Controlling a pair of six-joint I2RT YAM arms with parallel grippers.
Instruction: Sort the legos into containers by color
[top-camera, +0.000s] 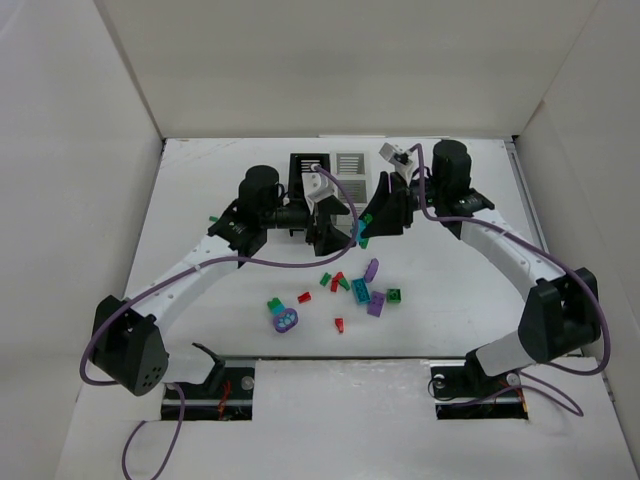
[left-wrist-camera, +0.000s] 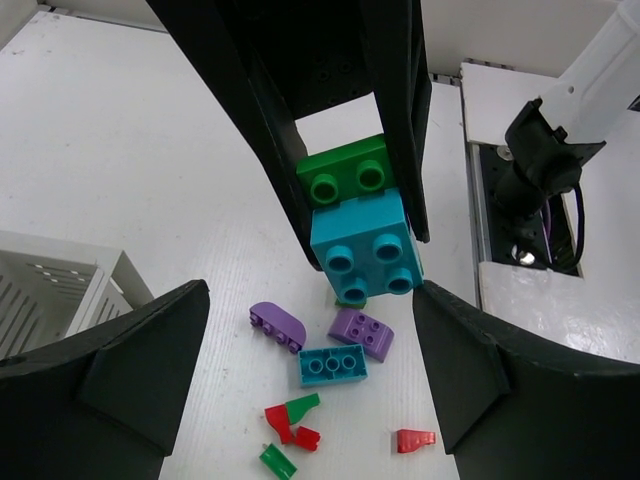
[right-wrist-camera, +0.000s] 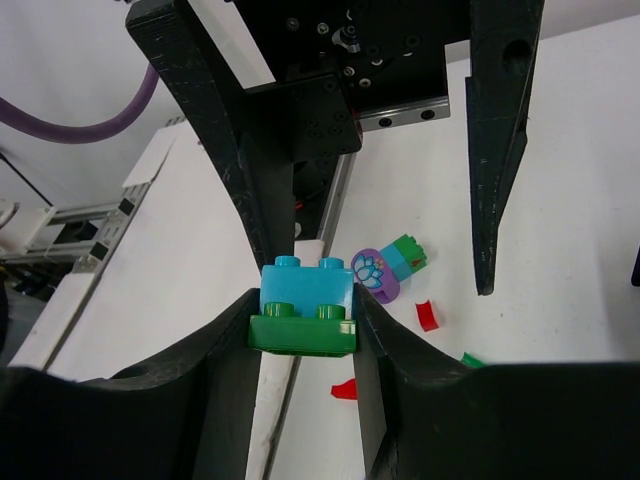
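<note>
A joined teal-and-green brick (right-wrist-camera: 302, 305) is clamped between the right fingers (right-wrist-camera: 200, 380), the left fingers (left-wrist-camera: 130, 370) are spread wide about it, and loose bricks (left-wrist-camera: 333, 365) are strewn on the counter (left-wrist-camera: 150, 150) beneath.

The legos (left-wrist-camera: 365, 245) are glossy, smooth plastic; the table (left-wrist-camera: 120, 150) looks matt.

white table (top-camera: 200, 200) bears scattered legos (top-camera: 361, 291), two containers (top-camera: 349, 163).

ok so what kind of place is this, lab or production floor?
Likely a lab test cell: white panel walls box in a white table, two arms bolted at its near edge, with toy legos and two small bins.
</note>
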